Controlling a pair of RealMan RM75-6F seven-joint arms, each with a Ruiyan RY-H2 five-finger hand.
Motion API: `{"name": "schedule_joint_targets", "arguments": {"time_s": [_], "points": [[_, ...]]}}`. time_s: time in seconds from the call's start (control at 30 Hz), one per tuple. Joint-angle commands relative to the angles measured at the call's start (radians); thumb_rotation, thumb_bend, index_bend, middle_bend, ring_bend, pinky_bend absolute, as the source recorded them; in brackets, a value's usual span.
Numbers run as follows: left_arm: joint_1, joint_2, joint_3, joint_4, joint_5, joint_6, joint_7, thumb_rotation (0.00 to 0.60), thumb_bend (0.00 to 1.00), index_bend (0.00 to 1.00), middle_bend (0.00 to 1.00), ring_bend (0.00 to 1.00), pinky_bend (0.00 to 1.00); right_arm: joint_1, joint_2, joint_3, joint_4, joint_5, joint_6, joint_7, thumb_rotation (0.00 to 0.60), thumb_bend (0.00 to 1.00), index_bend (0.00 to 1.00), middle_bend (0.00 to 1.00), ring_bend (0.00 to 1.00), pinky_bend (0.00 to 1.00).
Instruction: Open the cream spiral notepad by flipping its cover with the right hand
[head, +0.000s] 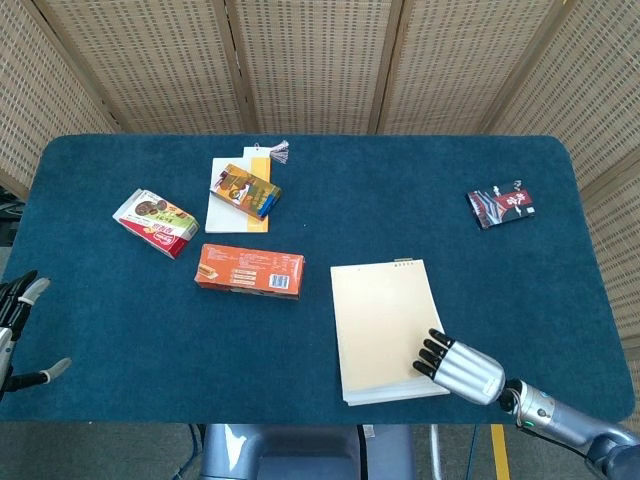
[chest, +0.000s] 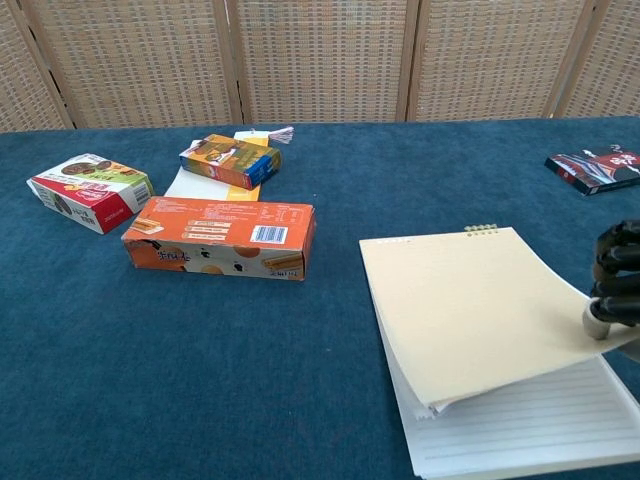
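Note:
The cream spiral notepad lies at the front right of the blue table, its spiral at the far end. In the chest view the cover of the notepad and a few sheets are raised at the near right corner, baring lined pages beneath. My right hand pinches that raised corner; in the chest view the right hand shows dark fingers on top of the cover and the thumb under it. My left hand hangs off the table's left edge, fingers apart and holding nothing.
An orange box lies left of the notepad. Further left is a red and white box. A colourful box rests on a white and yellow pad behind. A dark packet sits at the far right. The notepad's near end is close to the table's front edge.

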Motion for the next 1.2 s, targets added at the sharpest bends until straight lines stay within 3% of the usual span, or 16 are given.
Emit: {"name": "schedule_joint_targets", "arguments": {"time_s": [0.03, 0.6, 0.93, 1.2], "points": [[-0.001, 0.001, 0.0, -0.001, -0.002, -0.002, -0.001, 0.6, 0.0, 0.0, 0.0, 0.0, 0.0, -0.001, 0.027, -0.026, -0.029, -0.04, 0.015, -0.044, 0.6, 0.65, 0.63, 0.63, 0.49, 0.39], [-0.001, 0.0, 0.003, -0.003, 0.001, -0.001, 0.004, 0.6, 0.0, 0.0, 0.0, 0.0, 0.0, 0.011, 0.078, -0.103, -0.105, -0.217, 0.064, -0.204, 0.6, 0.66, 0.63, 0.63, 0.49, 0.39], [-0.002, 0.001, 0.004, -0.004, 0.001, -0.003, 0.003, 0.6, 0.0, 0.0, 0.0, 0.0, 0.0, 0.03, 0.121, -0.032, -0.202, -0.113, 0.053, -0.076, 0.6, 0.67, 0.64, 0.63, 0.49, 0.39], [-0.007, 0.005, 0.005, -0.005, -0.004, -0.015, -0.001, 0.6, 0.0, 0.0, 0.0, 0.0, 0.0, 0.069, 0.22, 0.104, -0.489, 0.171, -0.126, 0.189, 0.6, 0.67, 0.64, 0.64, 0.5, 0.4]]}}
